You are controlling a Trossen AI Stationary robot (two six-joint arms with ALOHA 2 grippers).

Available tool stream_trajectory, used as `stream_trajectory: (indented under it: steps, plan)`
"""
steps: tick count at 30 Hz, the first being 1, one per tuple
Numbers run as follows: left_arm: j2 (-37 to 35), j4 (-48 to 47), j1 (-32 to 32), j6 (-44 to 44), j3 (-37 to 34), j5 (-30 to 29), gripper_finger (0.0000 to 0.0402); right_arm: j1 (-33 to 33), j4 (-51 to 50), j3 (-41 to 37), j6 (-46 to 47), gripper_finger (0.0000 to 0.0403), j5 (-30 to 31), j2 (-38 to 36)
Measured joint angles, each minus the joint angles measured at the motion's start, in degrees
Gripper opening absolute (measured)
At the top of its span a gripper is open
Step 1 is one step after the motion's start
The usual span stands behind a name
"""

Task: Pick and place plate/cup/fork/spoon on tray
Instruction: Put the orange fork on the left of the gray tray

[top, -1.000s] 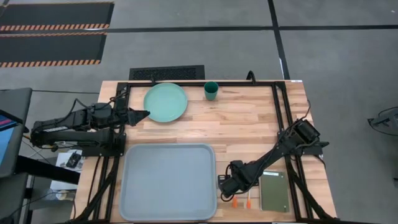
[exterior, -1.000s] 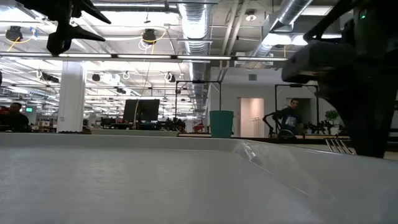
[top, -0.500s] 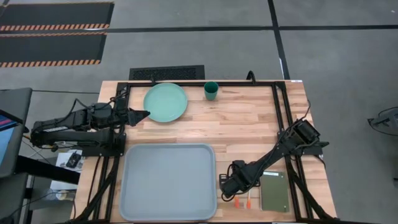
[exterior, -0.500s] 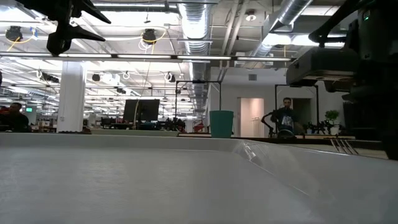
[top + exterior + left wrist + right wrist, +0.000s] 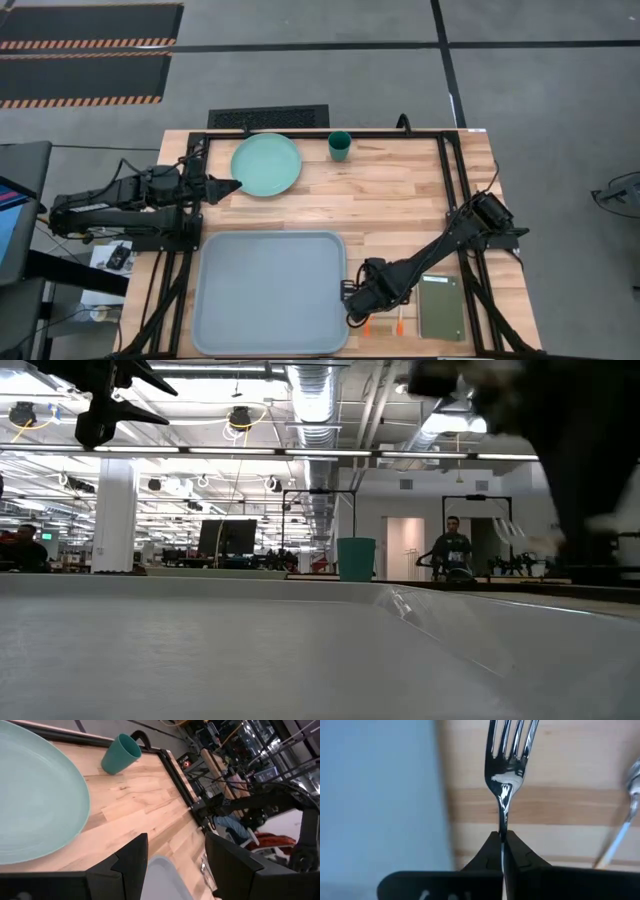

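Observation:
The mint-green plate (image 5: pixel 266 165) and the teal cup (image 5: pixel 340 146) stand at the table's far side. My left gripper (image 5: pixel 232 184) hovers open just left of the plate's rim (image 5: pixel 75 820). The grey-blue tray (image 5: pixel 270 292) lies at the near edge. Just right of the tray, my right gripper (image 5: pixel 352 308) is shut on the fork (image 5: pixel 510 770). The fork's prongs point away from the gripper over the wood beside the tray (image 5: pixel 370 795). The spoon (image 5: pixel 398 320) lies flat on the table to the right of the fork. My right gripper pinches the fork's thin neck (image 5: pixel 502 827), just behind the prongs, between its two shut fingers. The fork lies roughly level across the fingertips. Its prong end is off the wood. Whether its orange handle tip (image 5: pixel 368 328) is also clear, I cannot tell.
A small dark green pad (image 5: pixel 440 307) lies right of the spoon, near the front right corner. A black frame (image 5: pixel 445 180) runs round the table's edges. Bare wood stretches between the plate and the tray. People stand in the room beyond the table (image 5: pixel 452 550).
My right gripper has risen and gone a little toward the tray, taking the fork with it. The fork's orange tip has shifted toward the table's left edge. The spoon has stayed where it was.

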Motion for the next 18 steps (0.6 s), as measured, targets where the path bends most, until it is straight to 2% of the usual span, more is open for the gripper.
stream_trajectory:
  steps: [6, 12, 18]
  plan:
    - [0.0, 0.8, 0.0, -0.9, 0.0, 4.4, 0.0183, -2.4, 0.8, 6.4, -1.6, 0.0004, 3.5, 0.0]
    - [0.0, 2.0, 0.0, -2.8, 0.0, 8.9, 0.0183, -6.1, 6.6, 8.2, -5.7, 0.0003, 7.3, 0.0]
    - [0.0, 2.0, 0.0, -2.4, 0.0, 13.0, 0.0183, -9.1, 10.2, 12.3, -10.7, 0.0002, 7.8, 2.6]
